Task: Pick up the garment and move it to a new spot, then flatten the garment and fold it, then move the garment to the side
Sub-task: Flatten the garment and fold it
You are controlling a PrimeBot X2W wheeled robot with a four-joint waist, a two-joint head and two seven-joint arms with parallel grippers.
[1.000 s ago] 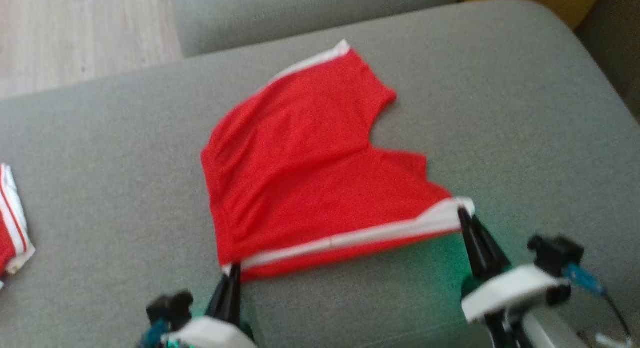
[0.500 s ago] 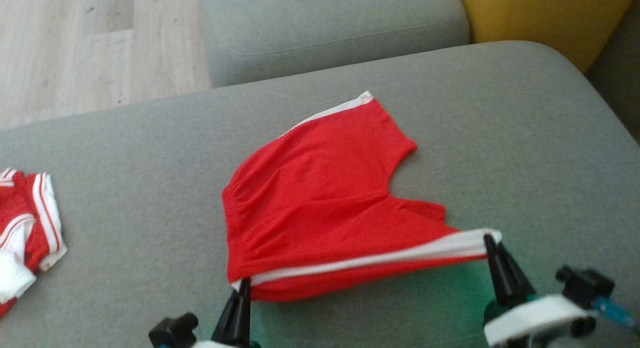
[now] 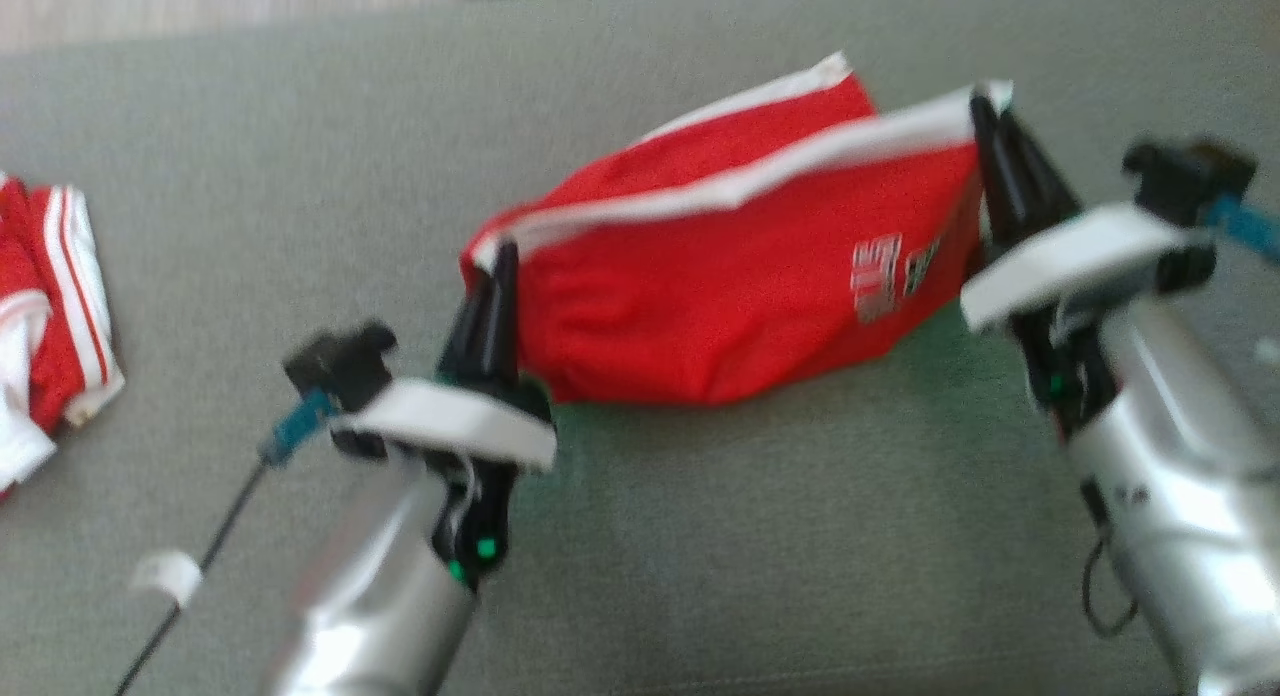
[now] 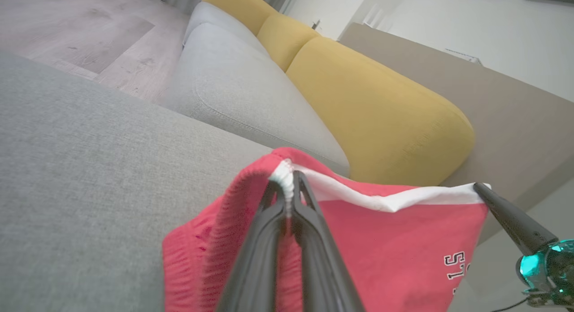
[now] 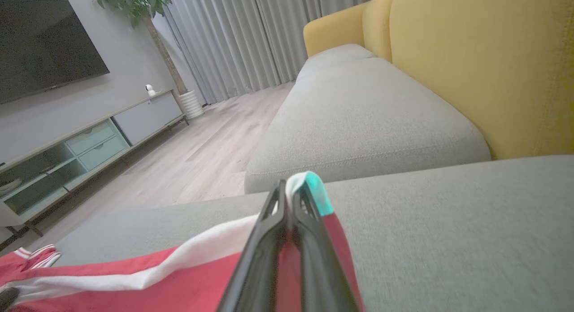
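Note:
The garment (image 3: 720,296) is a pair of red shorts with white side stripes and a printed mark, lifted by one striped edge above the grey sofa cushion (image 3: 750,556) and folding over itself. My left gripper (image 3: 498,251) is shut on the edge's left corner, seen up close as white trim (image 4: 283,177) pinched between the fingers. My right gripper (image 3: 985,106) is shut on the right corner; its fingers (image 5: 287,231) clamp the white stripe. The garment (image 5: 134,280) trails left and down from that grip. The right gripper's finger (image 4: 511,218) also shows in the left wrist view.
Another red and white garment (image 3: 50,306) lies on the cushion at the far left. Behind are a second grey cushion (image 4: 251,101), yellow back cushions (image 4: 376,110), wood floor (image 5: 202,155) and a TV cabinet (image 5: 89,141).
Both grippers have raised the striped edge up and carried it toward the far side, so the shorts fold over and the printed underside now faces me. The head camera has also shifted.

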